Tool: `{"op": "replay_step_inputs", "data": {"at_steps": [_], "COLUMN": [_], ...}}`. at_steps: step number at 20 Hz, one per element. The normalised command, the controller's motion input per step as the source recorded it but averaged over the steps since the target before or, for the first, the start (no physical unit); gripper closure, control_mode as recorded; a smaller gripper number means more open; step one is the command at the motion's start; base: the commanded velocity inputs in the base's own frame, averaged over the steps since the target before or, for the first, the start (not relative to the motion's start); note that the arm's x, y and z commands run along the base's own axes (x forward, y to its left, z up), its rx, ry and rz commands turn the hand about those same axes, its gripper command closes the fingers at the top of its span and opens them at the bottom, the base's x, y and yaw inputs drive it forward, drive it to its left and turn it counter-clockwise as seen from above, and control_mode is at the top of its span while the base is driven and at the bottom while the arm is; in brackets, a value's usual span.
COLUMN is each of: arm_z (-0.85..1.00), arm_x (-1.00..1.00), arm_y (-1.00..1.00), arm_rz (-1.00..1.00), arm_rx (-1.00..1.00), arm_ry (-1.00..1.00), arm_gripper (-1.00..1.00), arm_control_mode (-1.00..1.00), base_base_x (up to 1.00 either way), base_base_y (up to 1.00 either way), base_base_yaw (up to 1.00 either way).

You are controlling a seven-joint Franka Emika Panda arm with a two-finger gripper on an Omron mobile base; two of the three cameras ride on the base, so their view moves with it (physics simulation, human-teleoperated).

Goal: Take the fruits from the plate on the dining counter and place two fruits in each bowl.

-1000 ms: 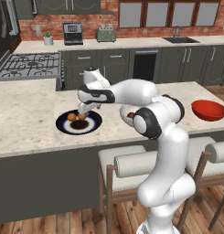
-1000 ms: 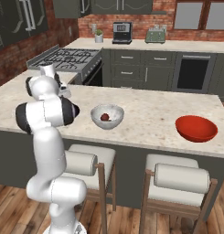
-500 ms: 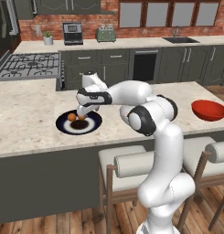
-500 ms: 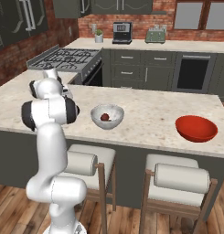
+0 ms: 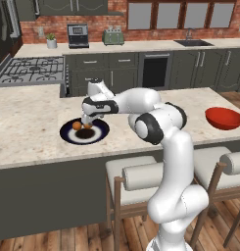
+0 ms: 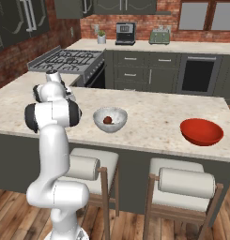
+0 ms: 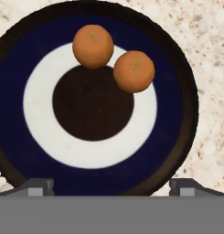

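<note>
**Tool hanging above the plate, two oranges on it**

From the left base view we see the white arm reaching left across the beige speckled desk (image 5: pixel 28 132) to the dark navy plate (image 5: pixel 99 135). The tool (image 5: pixel 87 122) hangs just over the plate, and two oranges (image 5: pixel 77 126) lie under and beside it, toward the plate's left side. The red bowl (image 5: pixel 224 118) stands well apart near the right end of the desk. Behind, on the back counter, we make out a toaster (image 5: pixel 113 37) and a stove (image 5: pixel 28 68).

From the right base view we see the arm's upper joints at the left, hiding the plate. The grey-white bowl (image 6: pixel 110 119) stands near the middle of the desk (image 6: pixel 149 122) with one dark red-brown fruit (image 6: pixel 107 120) inside it. The red bowl (image 6: pixel 201 131) stands further right and we see no fruit in it from this side. Two padded stools (image 6: pixel 184 183) stand at the front of the desk.

From the hand view we look straight down on the plate (image 7: pixel 173 128), with its pale ring and dark centre. The two oranges (image 7: pixel 93 45) sit side by side near its upper part, touching or almost so. The two fingertips (image 7: pixel 38 186) rise at the bottom edge, spread wide apart with nothing between them, so we call the tool released.
</note>
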Motion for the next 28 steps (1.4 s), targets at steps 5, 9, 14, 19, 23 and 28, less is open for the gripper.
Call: {"op": "replay_step_inputs", "data": {"at_steps": [5,9,14,19,23,28], "arm_z": [-0.14,-0.18,-0.06,-0.16,-0.24,-0.19], "arm_x": [0.15,0.25,0.31,0.30,0.26,0.23], "arm_y": [0.13,0.16,0.05,0.03,0.07,0.10], "arm_rz": [0.01,0.03,0.01,0.00,0.00,0.00], "arm_rx": [0.00,0.00,0.00,0.00,0.00,0.00], "arm_ry": [0.00,0.00,0.00,0.00,0.00,0.00], "arm_gripper": [-1.00,-1.00,-1.00,-1.00,-1.00,-1.00], "arm_control_mode": [-1.00,-1.00,-1.00,-1.00,-1.00,-1.00], "base_base_x": [0.00,0.00,0.00,0.00,0.00,0.00], "base_base_y": [0.00,0.00,0.00,0.00,0.00,0.00], "base_base_yaw": [0.00,0.00,0.00,0.00,0.00,0.00]}}
